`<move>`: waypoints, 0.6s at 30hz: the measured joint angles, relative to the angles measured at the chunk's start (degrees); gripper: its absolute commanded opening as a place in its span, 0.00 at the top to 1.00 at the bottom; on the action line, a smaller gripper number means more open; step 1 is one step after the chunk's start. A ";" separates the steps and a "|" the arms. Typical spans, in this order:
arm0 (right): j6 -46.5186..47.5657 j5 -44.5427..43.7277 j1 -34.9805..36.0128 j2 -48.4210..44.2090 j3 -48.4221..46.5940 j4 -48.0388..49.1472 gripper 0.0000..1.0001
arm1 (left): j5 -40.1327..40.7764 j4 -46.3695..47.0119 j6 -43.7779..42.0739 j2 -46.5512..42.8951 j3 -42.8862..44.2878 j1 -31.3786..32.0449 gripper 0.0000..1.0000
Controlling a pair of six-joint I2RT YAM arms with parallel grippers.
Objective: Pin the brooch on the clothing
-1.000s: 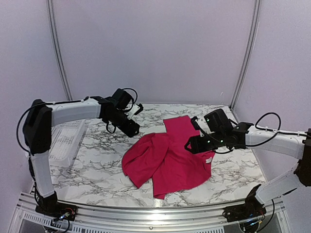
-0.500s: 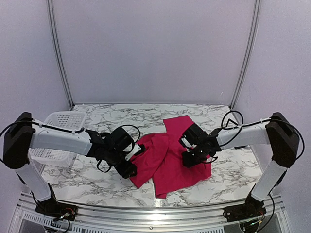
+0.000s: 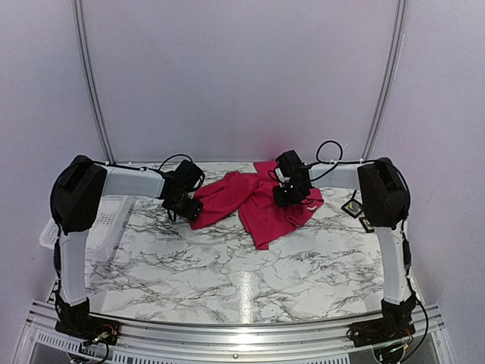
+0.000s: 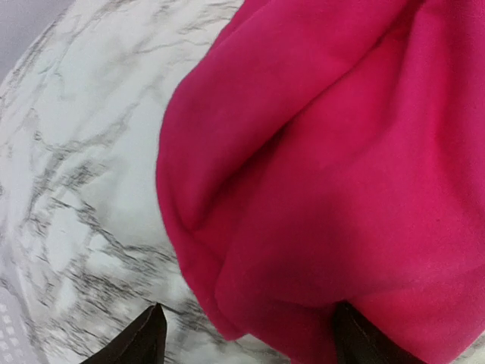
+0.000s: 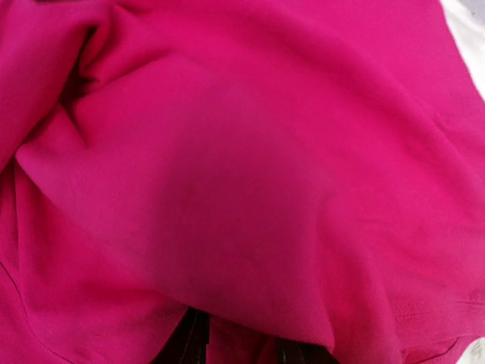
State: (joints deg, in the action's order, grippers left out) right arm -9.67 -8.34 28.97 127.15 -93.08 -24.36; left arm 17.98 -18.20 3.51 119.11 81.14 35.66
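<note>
**A:** Half a second earlier the T-shirt (image 3: pixel 261 205) was mid-table. Now both arms had dragged it up to 12 o'clock, and it was bunchier too. It wasn't lying flat, so I'd guess pinning was a way off.

**B:** Grips?

**A:** Left gripper (image 4: pixel 250 337) had its fingertips spread wide with the shirt edge between them, not clamped. Right gripper (image 5: pixel 239 349) was buried in fabric, so I couldn't tell.

**B:** Counts?

**A:** One shirt, two grippers, one white basket (image 3: pixel 106 220) at 9 o'clock. Also two small dark objects (image 3: pixel 352 206) toward 3, too tiny to call a brooch.
</note>
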 measured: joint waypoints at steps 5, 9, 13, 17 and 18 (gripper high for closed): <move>2.05 -1.31 -2.25 3.08 -11.26 -5.01 0.60 | 1.86 -0.72 -0.85 -0.50 1.40 -4.72 0.15; 3.45 -3.58 0.74 -4.70 -7.85 -5.33 0.56 | -0.61 -0.83 -1.70 -7.02 -3.06 -3.87 0.17; 1.42 -3.52 9.53 -16.87 4.33 -3.10 0.51 | -5.09 -0.79 -3.15 -12.85 -7.21 -1.38 0.21; -4.15 -2.40 18.88 -21.94 14.75 -0.52 0.40 | -7.15 -0.39 -6.82 -13.03 -9.94 3.39 0.18; -5.38 -2.29 20.48 -21.73 17.09 -0.11 0.39 | -7.21 -0.46 -7.74 -12.07 -10.05 4.68 0.17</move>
State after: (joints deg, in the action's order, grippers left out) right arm -15.05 -10.63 49.45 105.43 -75.99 -24.47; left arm 10.76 -18.65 -4.23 107.04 71.09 40.34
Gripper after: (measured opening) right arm 0.580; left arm 0.817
